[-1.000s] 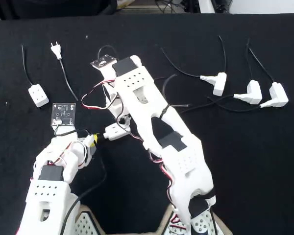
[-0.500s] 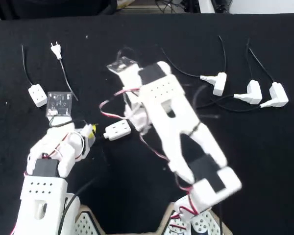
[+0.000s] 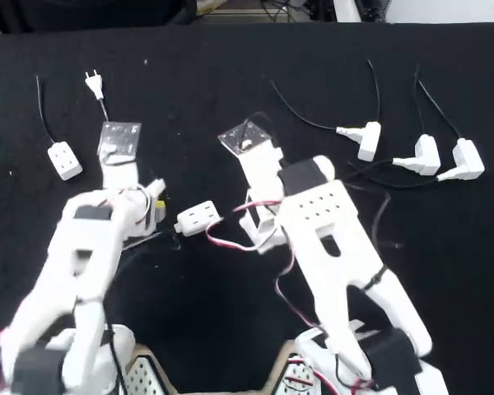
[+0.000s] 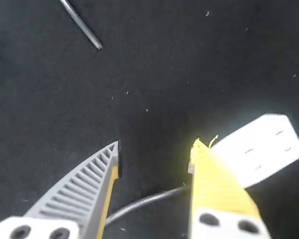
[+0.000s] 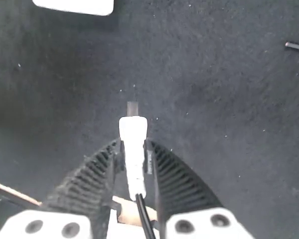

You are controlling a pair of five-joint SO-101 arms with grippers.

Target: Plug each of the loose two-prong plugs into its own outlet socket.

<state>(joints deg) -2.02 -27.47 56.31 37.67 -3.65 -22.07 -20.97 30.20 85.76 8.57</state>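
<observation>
The right end effector (image 5: 133, 145) is pinching a small white moulded-plastic two-prong plug (image 5: 133, 159) between its dark ribbed fingers (image 5: 177, 181). The plug's dull metal prong (image 5: 133, 106) is pointing out past the fingertips over the desk, and a thin black cord (image 5: 142, 209) is trailing back from its rear. The left end effector (image 4: 155, 149) is hanging spread above the black, lint-flecked cloth desk (image 4: 179, 59). One of its fingers is grey and ridged with a yellow edge, and the other is smooth yellow plastic. A glossy black cable (image 4: 144, 201) is running beneath the gap between them. A white rectangular outlet socket block (image 4: 261, 149) is lying just beside the yellow finger. It is flat with rounded corners, is showing short narrow slots in its face, and in the high view is sitting between the two arms. On the left arm's side of the desk, a small white square socket (image 3: 64, 160) on a black lead is resting near a slim white two-prong plug with a black lead (image 3: 94, 81), the two apart. Well apart from these, on the right arm's side, three white angled plastic plugs (image 3: 424, 155) are lying in a loose row, their black leads curving toward the far edge. No readable lettering is showing on any of these parts.
</observation>
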